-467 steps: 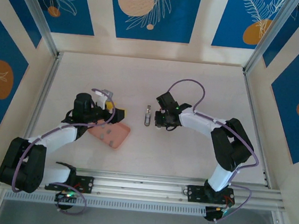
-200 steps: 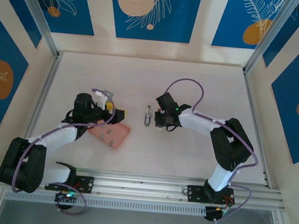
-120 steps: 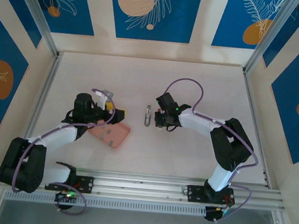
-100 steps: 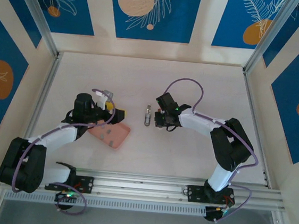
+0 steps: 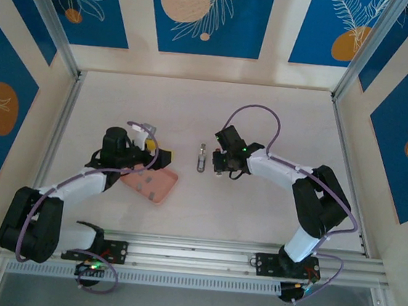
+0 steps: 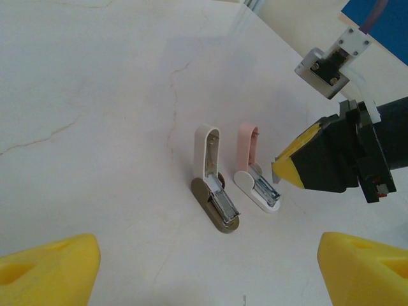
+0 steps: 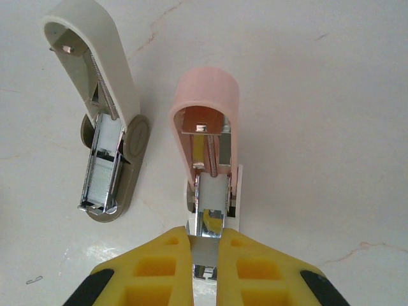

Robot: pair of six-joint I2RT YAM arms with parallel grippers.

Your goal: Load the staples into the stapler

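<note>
Two mini staplers lie side by side, both hinged open. The grey stapler [image 7: 108, 137] [image 6: 215, 191] [image 5: 201, 158] has a filled metal channel. To its right is a pink-and-white stapler [image 7: 207, 127] [image 6: 255, 182]. My right gripper [image 7: 205, 241] [image 5: 220, 166] is shut on a thin grey staple strip [image 7: 205, 245] [image 6: 278, 171], held at the front end of the pink stapler's channel. My left gripper [image 6: 209, 258] [image 5: 148, 146] hovers open, well short of the staplers, above the far corner of the salmon-pink tray [image 5: 158, 190]. Several small staple strips [image 5: 149, 184] lie on the tray.
The pale table [image 5: 194, 108] stretches free behind the staplers. An aluminium rail [image 5: 201, 248] runs along the near edge. Blue-patterned walls [image 5: 204, 14] close in the back and sides. A stray single staple [image 7: 34, 279] lies on the table left of my right fingers.
The right arm's elbow has swung a little to the right and its gripper has nudged slightly by the staplers. The left arm has stayed put.
</note>
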